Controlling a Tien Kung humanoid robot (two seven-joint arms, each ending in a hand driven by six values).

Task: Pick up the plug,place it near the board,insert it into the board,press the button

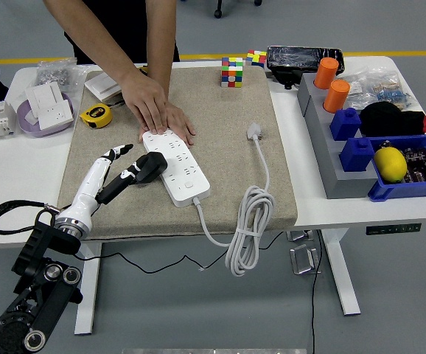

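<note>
Fingers of the left hand (117, 171) pinch the black plug (149, 167), beside the board (176, 167); a person's hand (152, 110) pins its far end, likely steadying it for insertion.

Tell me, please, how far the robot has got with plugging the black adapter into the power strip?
Nothing looks finished yet. The black plug lies on the mat against the left edge of the white power strip, not seated in a socket. In hand: the left hand is at the plug, fingertips touching it, though a firm grasp is unclear. A person's hand steadies the strip's far end. Left: lifting, inserting, pressing the button.
</note>
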